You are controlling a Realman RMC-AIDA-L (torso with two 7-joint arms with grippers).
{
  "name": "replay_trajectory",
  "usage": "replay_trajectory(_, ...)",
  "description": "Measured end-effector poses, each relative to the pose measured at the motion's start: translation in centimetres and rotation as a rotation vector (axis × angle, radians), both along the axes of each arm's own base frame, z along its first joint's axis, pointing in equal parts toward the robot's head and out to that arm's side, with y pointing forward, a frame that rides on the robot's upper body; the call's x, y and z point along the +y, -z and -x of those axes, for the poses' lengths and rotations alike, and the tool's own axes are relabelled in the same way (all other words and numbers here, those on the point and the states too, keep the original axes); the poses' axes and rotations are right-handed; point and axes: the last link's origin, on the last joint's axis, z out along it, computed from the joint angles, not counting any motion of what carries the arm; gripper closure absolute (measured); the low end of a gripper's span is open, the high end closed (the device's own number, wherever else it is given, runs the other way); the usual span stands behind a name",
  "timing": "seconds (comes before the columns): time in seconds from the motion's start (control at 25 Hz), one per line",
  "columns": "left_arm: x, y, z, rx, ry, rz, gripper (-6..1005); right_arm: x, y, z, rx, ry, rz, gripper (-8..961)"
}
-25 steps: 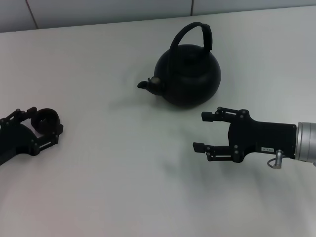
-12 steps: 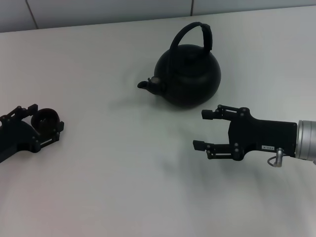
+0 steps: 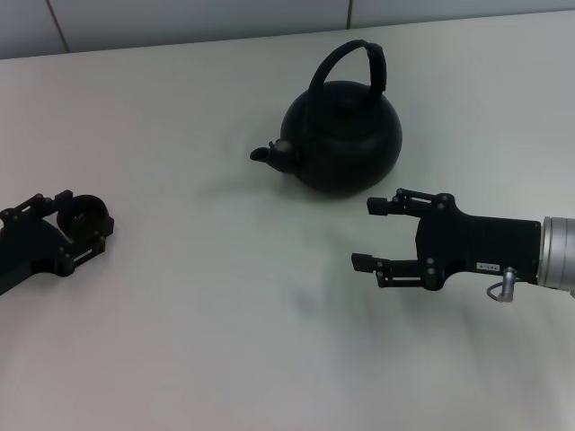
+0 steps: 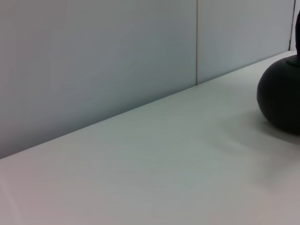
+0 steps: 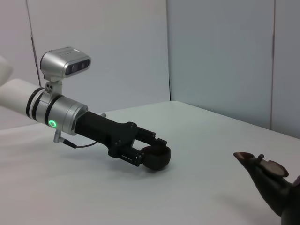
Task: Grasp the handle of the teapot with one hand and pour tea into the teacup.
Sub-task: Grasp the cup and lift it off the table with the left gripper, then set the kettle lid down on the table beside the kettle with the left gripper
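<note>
The teapot point(image 3: 342, 133) stands upright at the back of the white counter point(image 3: 225, 314), its handle point(image 3: 352, 63) arched overhead and its spout toward the robot's left. The right gripper point(image 3: 370, 235) hovers just in front of the pot, fingers spread wide — holding nothing. Far to the left, the left gripper point(image 3: 85, 221) is clamped around the teacup point(image 3: 81, 215).

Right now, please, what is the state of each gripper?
Left gripper: shut on the tiny round dark teacup.
Right gripper: open, empty.
</note>
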Motion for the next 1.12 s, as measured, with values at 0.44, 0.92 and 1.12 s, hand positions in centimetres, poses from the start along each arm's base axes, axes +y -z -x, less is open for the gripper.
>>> replay_trajectory(0.44, 1.2, 2.5, -3.9, -0.043, 0.132, 0.109, 309, 0.0, 0.0, 0.0, 0.002, 0.0, 0.001, 141)
replay_trajectory(0.92, 2.4, 5.3, -7.5, -0.064, 0.232, 0.183, 309, -0.2, 0.3, 0.1, 0.006, 0.0, 0.009, 146)
replay_trajectory(1.12, 2.3, 5.5, -7.6, -0.067, 0.231, 0.187, 308, -0.2, 0.3, 0.1, 0.005, -0.002, 0.011, 150)
